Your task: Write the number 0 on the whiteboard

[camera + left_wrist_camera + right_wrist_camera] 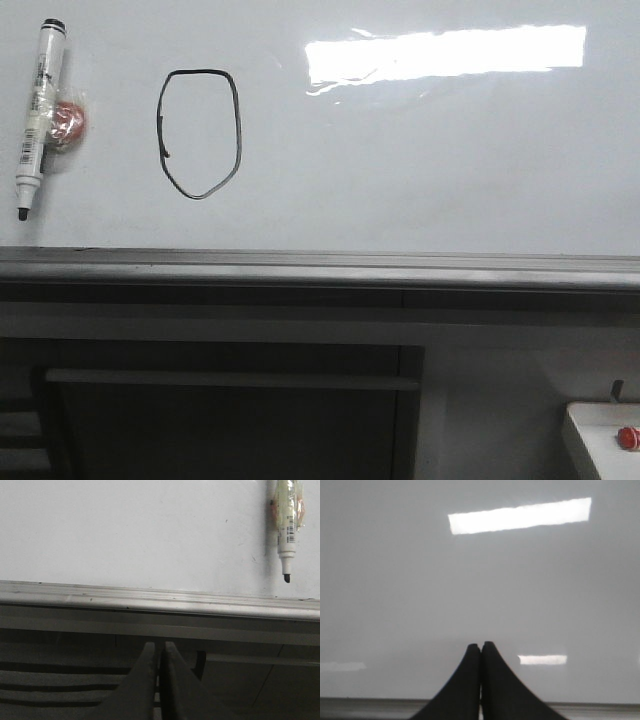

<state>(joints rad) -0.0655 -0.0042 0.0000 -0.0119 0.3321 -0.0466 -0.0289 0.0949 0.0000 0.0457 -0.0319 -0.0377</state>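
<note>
The 0 [198, 134] was already on the whiteboard [420, 170] — a thin black oval, taller than wide, flat on top and narrower at the bottom, loop closed with a small overlap on its left side. It sat left of the bright light reflection [445, 52] and well above the grey tray [320, 268]. Judged from this, the writing step looked done.

The marker [38, 112] hung just left of the 0, tip down, cap off, stuck to the board by what looked like a red magnet [68, 120] under clear tape. In the left wrist view the same marker [287, 527] showed above the tray edge [160, 602].

Handling, as a guess: the marker is light, stiff and smooth plastic — slippery if pinched near the tapered tip. Best hold would be mid-barrel, clear of the taped magnet lump, pulling straight off the board to break the magnet's hold. The board itself is glossy and rigid; the ink would likely smear if brushed.

Left fingers [159, 680] were pressed together with nothing between them, low below the tray. Right fingers [480, 677] were also closed and empty, facing bare board below the reflection [520, 516]. Neither touched the marker or the 0.
</note>
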